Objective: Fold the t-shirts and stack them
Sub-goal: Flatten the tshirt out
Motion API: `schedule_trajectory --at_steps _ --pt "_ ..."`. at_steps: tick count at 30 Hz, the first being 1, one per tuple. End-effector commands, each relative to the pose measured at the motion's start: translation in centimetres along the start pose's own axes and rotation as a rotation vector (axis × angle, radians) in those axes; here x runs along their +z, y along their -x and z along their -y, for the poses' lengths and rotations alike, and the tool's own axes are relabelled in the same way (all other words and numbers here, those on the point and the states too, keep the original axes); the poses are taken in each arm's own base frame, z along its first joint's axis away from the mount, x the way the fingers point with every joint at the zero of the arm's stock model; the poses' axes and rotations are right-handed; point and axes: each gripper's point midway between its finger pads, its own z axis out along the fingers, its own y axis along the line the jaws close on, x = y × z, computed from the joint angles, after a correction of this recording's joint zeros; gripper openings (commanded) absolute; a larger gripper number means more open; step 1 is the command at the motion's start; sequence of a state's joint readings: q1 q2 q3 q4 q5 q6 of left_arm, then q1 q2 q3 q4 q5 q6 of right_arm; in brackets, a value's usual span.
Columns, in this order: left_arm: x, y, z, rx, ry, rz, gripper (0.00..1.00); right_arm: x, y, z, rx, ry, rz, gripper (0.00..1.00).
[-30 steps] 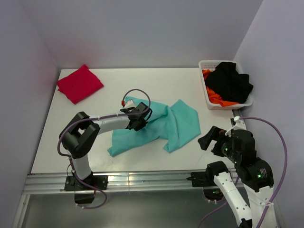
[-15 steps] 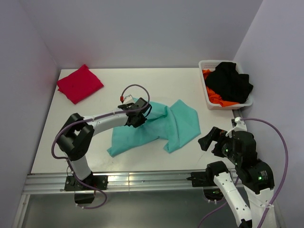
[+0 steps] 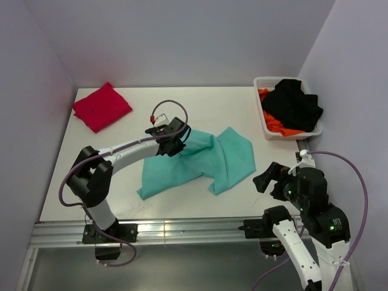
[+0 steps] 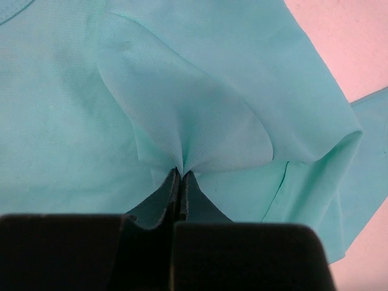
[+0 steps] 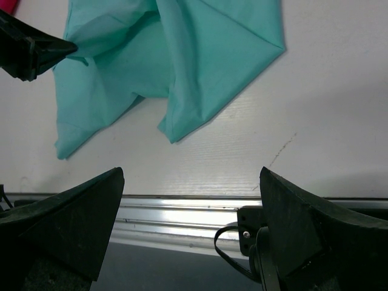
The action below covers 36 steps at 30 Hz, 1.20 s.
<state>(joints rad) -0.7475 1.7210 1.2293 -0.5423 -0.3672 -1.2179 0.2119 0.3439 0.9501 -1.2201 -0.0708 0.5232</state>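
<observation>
A teal-green t-shirt [image 3: 200, 160] lies crumpled in the middle of the white table; it also shows in the left wrist view [image 4: 200, 91] and the right wrist view [image 5: 182, 60]. My left gripper [image 3: 179, 140] is shut on a pinch of its cloth near the upper left edge, the fabric bunching at the fingertips [image 4: 180, 174]. A crimson-red t-shirt [image 3: 101, 106] lies folded at the far left corner. My right gripper [image 3: 270, 176] is open and empty, held above the table's near right edge, apart from the teal shirt.
A white basket [image 3: 267, 130] at the far right holds black and orange clothes [image 3: 294, 106]. The metal rail [image 3: 182, 230] runs along the table's near edge. Walls close in the left, back and right.
My left gripper, holding the teal cloth, has moved a little farther from me and up, pulling the shirt's upper left edge with it. The right arm has not moved.
</observation>
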Motion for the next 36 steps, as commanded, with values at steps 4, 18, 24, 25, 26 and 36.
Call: schedule_trajectory --at_steps 4,18,24,25,26,36 --pt "-2.6 2.8 0.8 0.005 -0.039 0.065 0.00 0.2 0.4 -0.9 -0.008 0.039 0.002 1.00" --pt "-3.9 5.7 -1.5 -0.010 -0.049 0.081 0.00 9.5 -4.9 -1.1 0.085 -0.088 -0.420 0.96" --pt "-4.2 6.3 -2.9 -0.022 -0.055 0.079 0.00 12.1 -7.5 -3.5 0.007 -0.126 -0.491 0.97" --pt "-4.3 6.6 -2.9 -0.024 -0.064 0.083 0.00 12.2 -7.9 -3.8 -0.004 -0.120 -0.503 0.97" --pt "-4.2 6.8 -3.1 -0.029 -0.064 0.082 0.00 12.6 -8.0 -4.1 -0.006 -0.108 -0.500 0.97" --pt "-3.6 6.8 -4.5 -0.020 -0.063 0.066 0.00 15.4 -12.3 -5.7 -0.109 -0.183 -0.605 0.96"
